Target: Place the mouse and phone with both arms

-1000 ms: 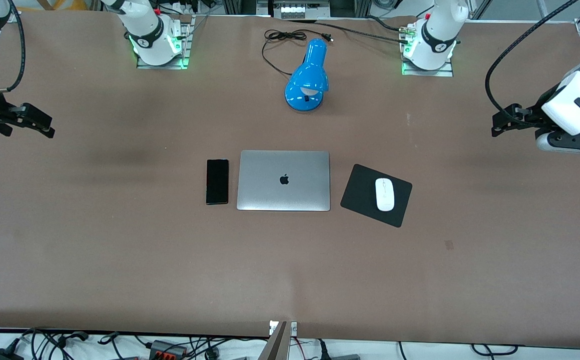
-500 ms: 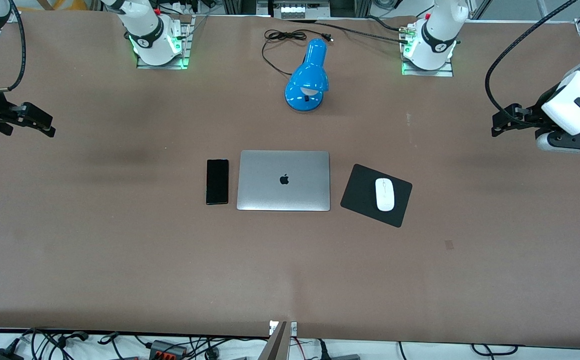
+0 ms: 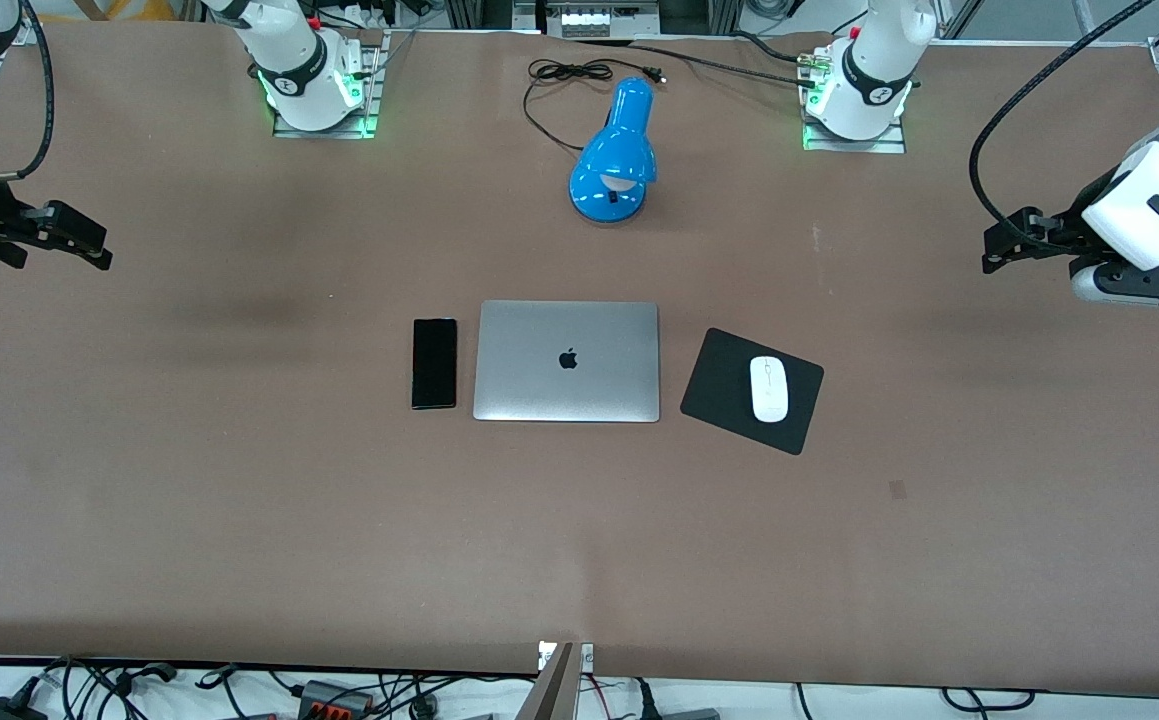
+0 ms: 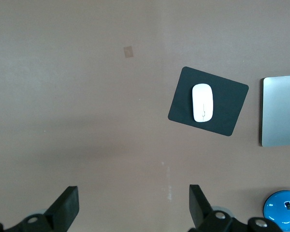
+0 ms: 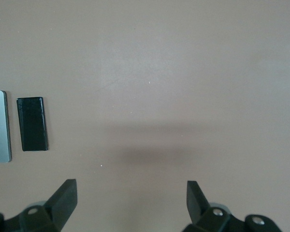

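Observation:
The white mouse [image 3: 768,388] lies on a black mouse pad [image 3: 729,385] beside the closed silver laptop [image 3: 566,360], toward the left arm's end; it also shows in the left wrist view [image 4: 202,102]. The black phone [image 3: 434,363] lies flat beside the laptop, toward the right arm's end, and shows in the right wrist view [image 5: 32,123]. My left gripper [image 3: 997,252] is open and empty, up over bare table at the left arm's end [image 4: 133,205]. My right gripper [image 3: 89,256] is open and empty, up over bare table at the right arm's end [image 5: 130,200].
A blue desk lamp [image 3: 615,155] with a black cord [image 3: 549,95] lies farther from the front camera than the laptop. Two small white robot bases with green lights [image 3: 314,75] [image 3: 859,95] stand along the table's top edge.
The right gripper has crept slightly upward in the front view. The left arm, mouse and phone have not moved.

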